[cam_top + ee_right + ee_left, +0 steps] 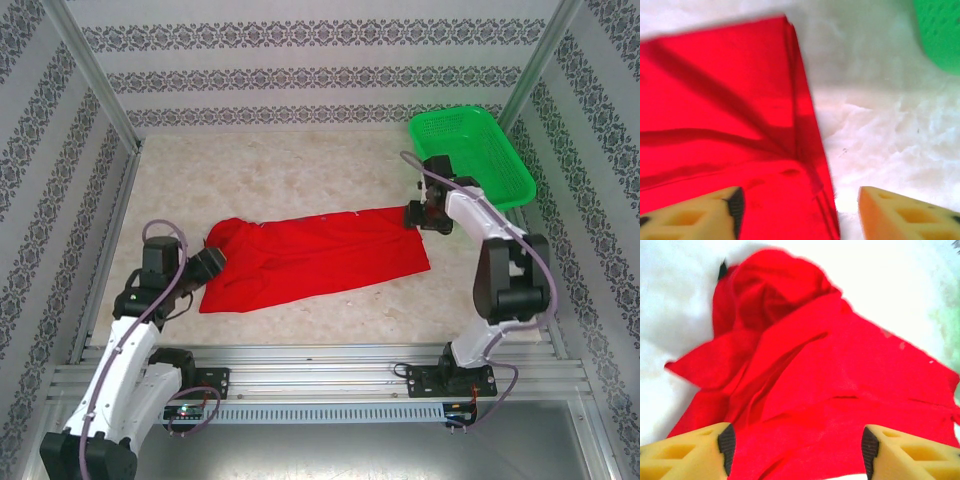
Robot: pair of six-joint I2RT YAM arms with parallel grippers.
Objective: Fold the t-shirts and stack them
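A bright red t-shirt [310, 260] lies spread across the middle of the table, plain side up, its left end bunched and creased. My left gripper [212, 263] hovers well above that bunched left end. In the left wrist view the left gripper [797, 450] is open, its yellow fingers [700, 452] wide apart over the rumpled shirt [840, 375]. My right gripper [415, 215] is at the shirt's far right corner. In the right wrist view the right gripper [800, 212] is open and straddles the straight right edge of the shirt [715, 100], one finger over cloth, the other over bare table.
A green plastic mesh basket [520, 180] stands at the back right, just behind the right arm, and its corner shows as a green basket [940, 35] in the right wrist view. The pale marbled table [300, 170] is walled by patterned panels and metal posts.
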